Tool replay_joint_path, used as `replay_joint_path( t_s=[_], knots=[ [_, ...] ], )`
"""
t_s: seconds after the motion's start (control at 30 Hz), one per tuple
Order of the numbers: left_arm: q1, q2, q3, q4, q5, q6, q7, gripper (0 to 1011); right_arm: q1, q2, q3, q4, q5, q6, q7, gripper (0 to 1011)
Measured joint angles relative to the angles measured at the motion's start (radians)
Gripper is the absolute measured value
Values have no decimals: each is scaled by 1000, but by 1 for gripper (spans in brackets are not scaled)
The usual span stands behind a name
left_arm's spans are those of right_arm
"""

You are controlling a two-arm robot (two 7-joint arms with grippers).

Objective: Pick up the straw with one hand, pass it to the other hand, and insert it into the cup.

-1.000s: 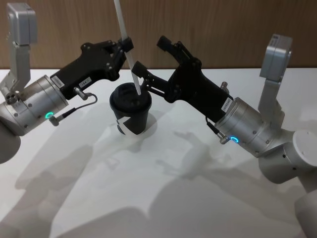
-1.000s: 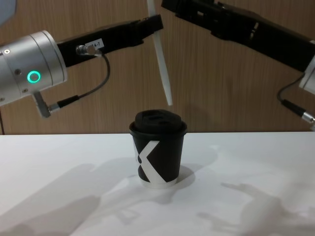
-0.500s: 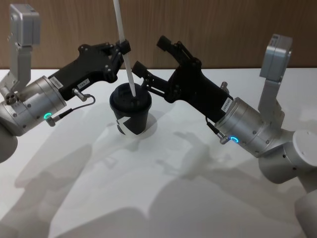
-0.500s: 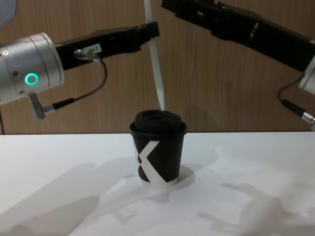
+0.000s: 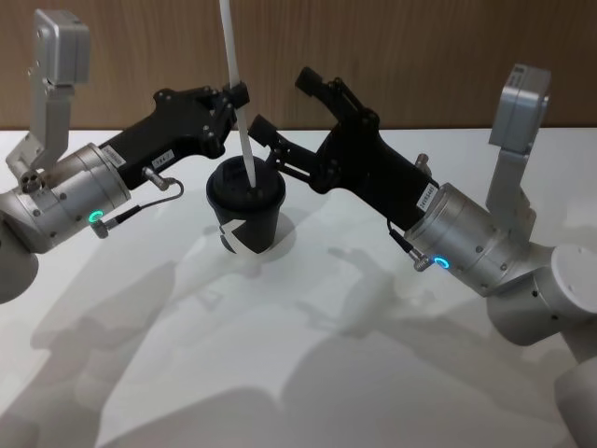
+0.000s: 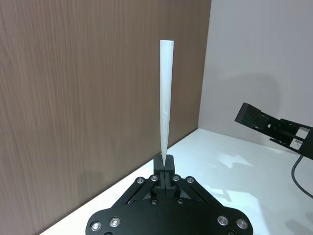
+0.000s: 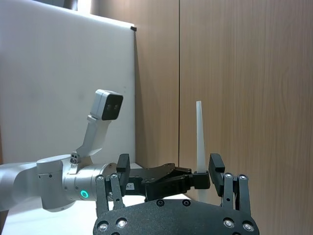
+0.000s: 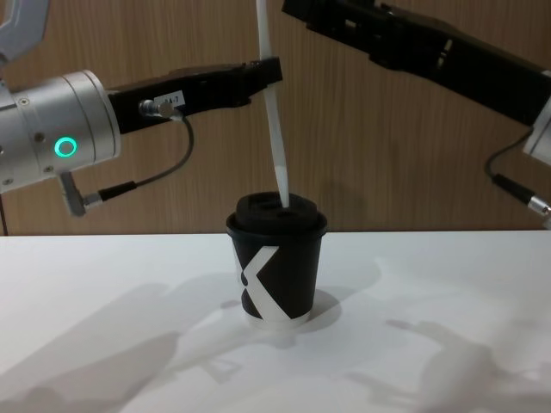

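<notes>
On the white desk (image 5: pixel 308 355), the small black paper cup (image 8: pixel 277 271) with domed lid is standing at centre. The left tool (image 5: pixel 233 101), at its 11 o'clock, is pinching the thin white translucent straw (image 8: pixel 272 103), tip touching the lid; pushing down remains. The right tool (image 5: pixel 280 119), at 1 o'clock, is gaping wide, obstructing nothing.

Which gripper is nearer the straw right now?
Left. The left gripper is shut on the straw, whose lower end sits at the cup lid. The right gripper hangs open beside the straw, not touching.
</notes>
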Motion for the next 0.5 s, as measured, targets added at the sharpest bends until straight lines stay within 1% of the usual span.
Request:
replay_joint_path(
  t_s=[0.5],
  knots=[
    [-12, -13, -3, 28, -2, 31, -24, 0, 0, 0, 0, 0, 0, 0, 0, 1001]
  ],
)
